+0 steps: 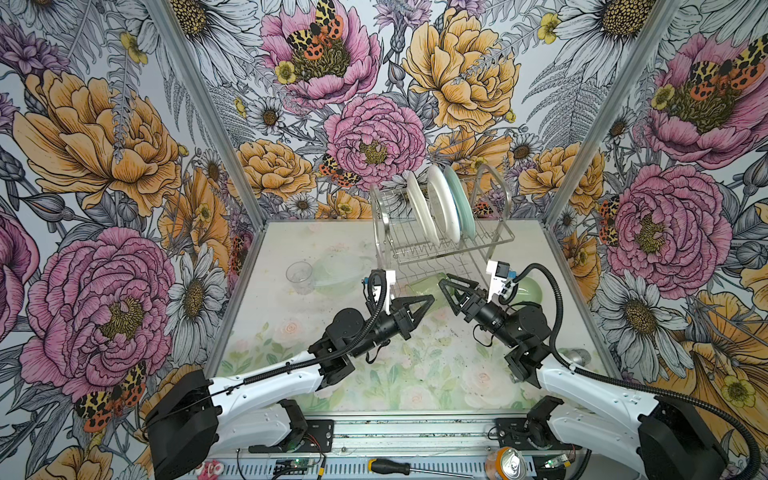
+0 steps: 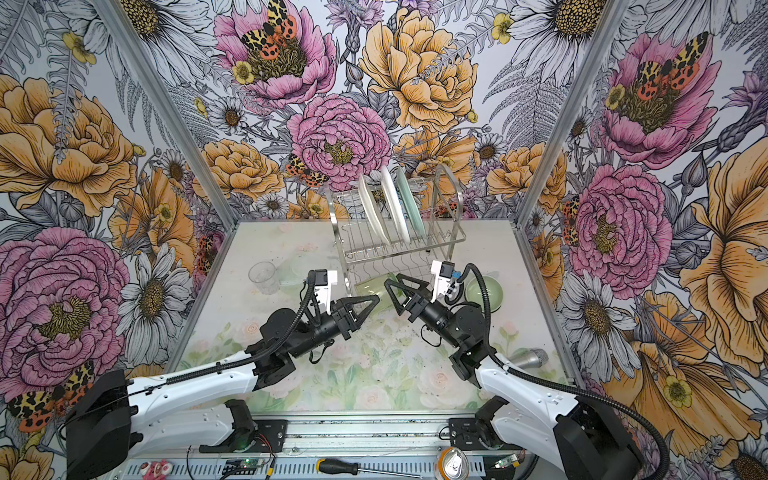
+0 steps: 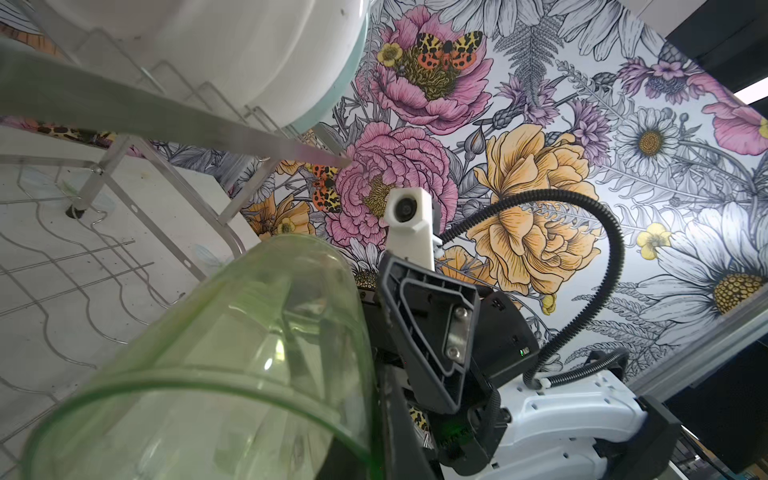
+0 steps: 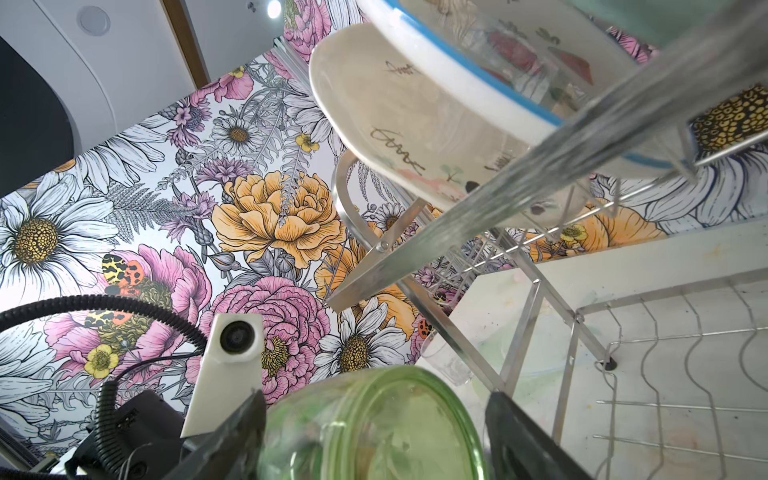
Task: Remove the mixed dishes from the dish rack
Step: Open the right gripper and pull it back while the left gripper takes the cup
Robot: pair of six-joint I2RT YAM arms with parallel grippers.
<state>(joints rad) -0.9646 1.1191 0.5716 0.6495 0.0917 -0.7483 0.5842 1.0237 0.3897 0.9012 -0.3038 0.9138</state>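
We see the green tumbler (image 1: 422, 286) tipped sideways at the front of the dish rack's (image 1: 494, 241) lower tier. The left gripper's (image 1: 430, 298) jaws clamp its rim. The right gripper's (image 1: 446, 282) jaws stand apart around its base.

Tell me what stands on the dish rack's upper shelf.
On the dish rack, three plates stand on edge in the slots: cream plate, white plate, mint green plate. They overlap, so their faces are mostly hidden in both top views.

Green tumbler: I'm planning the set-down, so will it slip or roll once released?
The green tumbler looks smooth and glossy, so probably slippery where the left gripper pinches its rim. Round-sided, it would likely roll if laid sideways. Thin translucent wall suggests light.
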